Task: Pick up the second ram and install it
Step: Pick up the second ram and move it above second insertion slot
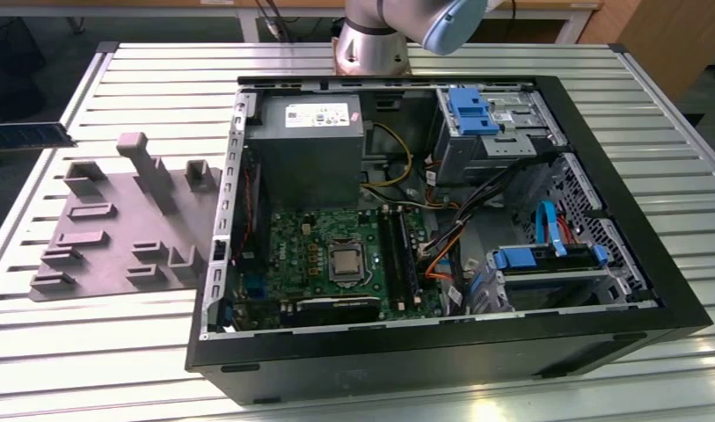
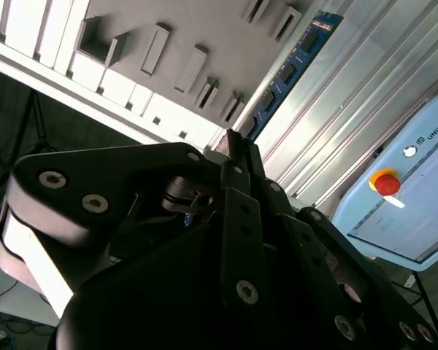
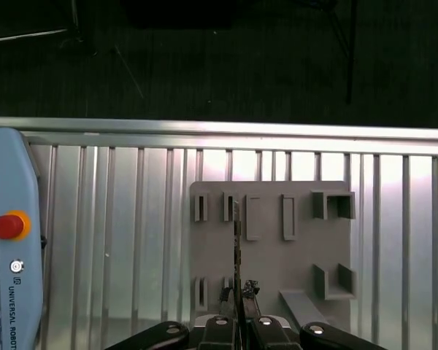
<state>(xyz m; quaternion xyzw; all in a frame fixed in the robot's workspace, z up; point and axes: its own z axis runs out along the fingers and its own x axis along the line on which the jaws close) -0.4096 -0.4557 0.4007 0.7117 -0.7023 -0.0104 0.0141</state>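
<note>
Gripper [image 3: 239, 300] fingers in the first wrist view are closed narrowly on the second ram [image 3: 237, 240], which is seen edge-on as a thin dark line running out from between them, above the grey fixture plate [image 3: 277, 270] and between two of its slotted holders. The plate lies on the slatted metal table [image 3: 117, 219], with a teach pendant [image 3: 11, 240] lying beside it. In the second wrist view, the stick shows its blue face with a row of dark chips and reaches away from the fingertips over the plate's edge. In the exterior view, the ram hangs level at the exterior view's left edge, just beyond the plate's far corner and well apart from the open computer case [image 1: 451, 343], whose black slot rails [image 1: 399, 251] stand on the motherboard [image 1: 298, 251].
</note>
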